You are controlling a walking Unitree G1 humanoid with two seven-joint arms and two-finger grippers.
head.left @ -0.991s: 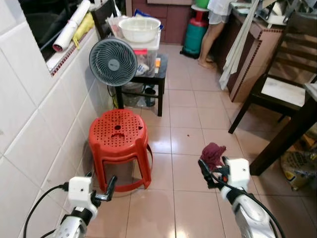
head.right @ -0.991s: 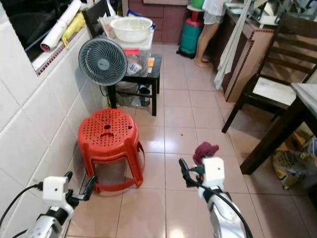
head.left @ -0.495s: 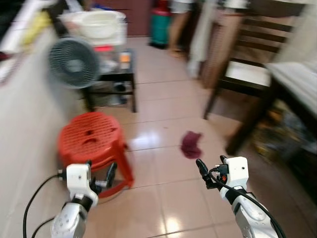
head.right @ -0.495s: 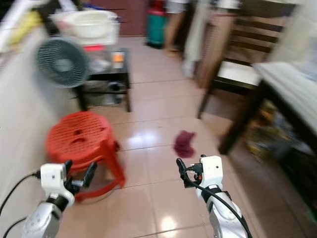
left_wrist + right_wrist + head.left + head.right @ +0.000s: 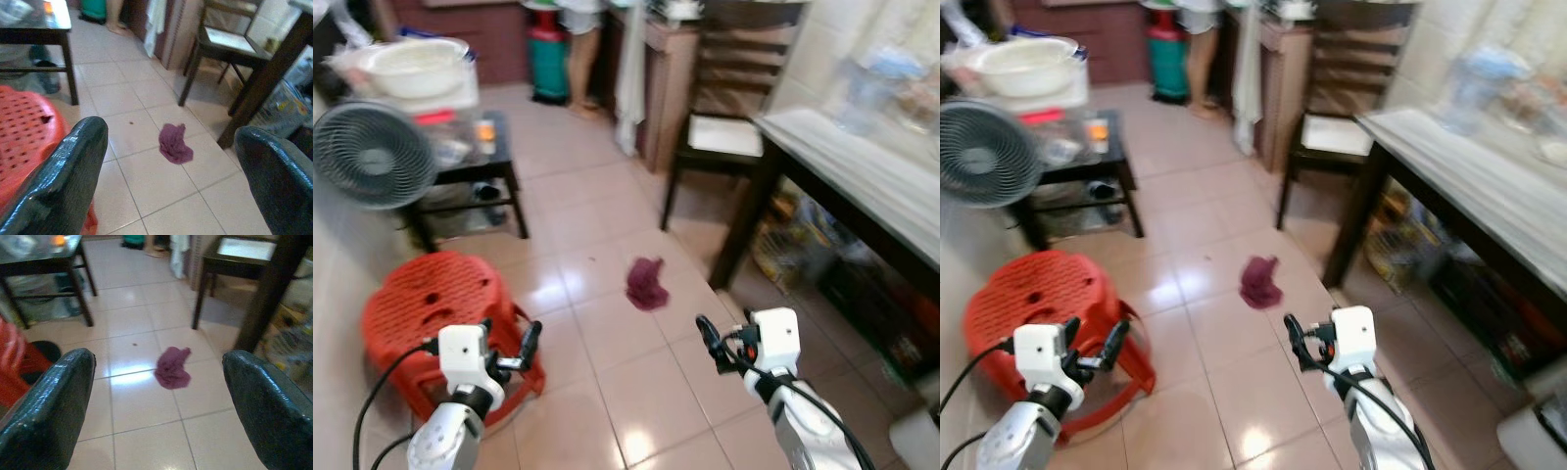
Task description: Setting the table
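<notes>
A dark-legged table with a pale top (image 5: pixel 862 186) stands at the right, and blurred clear containers (image 5: pixel 879 80) sit on it. My left gripper (image 5: pixel 509 335) is low at the front left, over the edge of a red stool. My right gripper (image 5: pixel 710 343) is low in the middle, above the floor tiles and short of the table. Both wrist views show the fingers (image 5: pixel 78 161) (image 5: pixel 58 396) spread wide apart, open with nothing between them.
A purple cloth (image 5: pixel 647 282) lies on the tiled floor ahead. The red plastic stool (image 5: pixel 421 304), a fan (image 5: pixel 372 155) and a low black table (image 5: pixel 494 162) are at the left. A dark chair (image 5: pixel 724 137) and a person's legs (image 5: pixel 579 59) are behind. Bags (image 5: pixel 793 240) sit under the table.
The camera has swung to the right: stool and fan slid to the left edge, and the table came into view at the right. Both grippers stay open and empty.
</notes>
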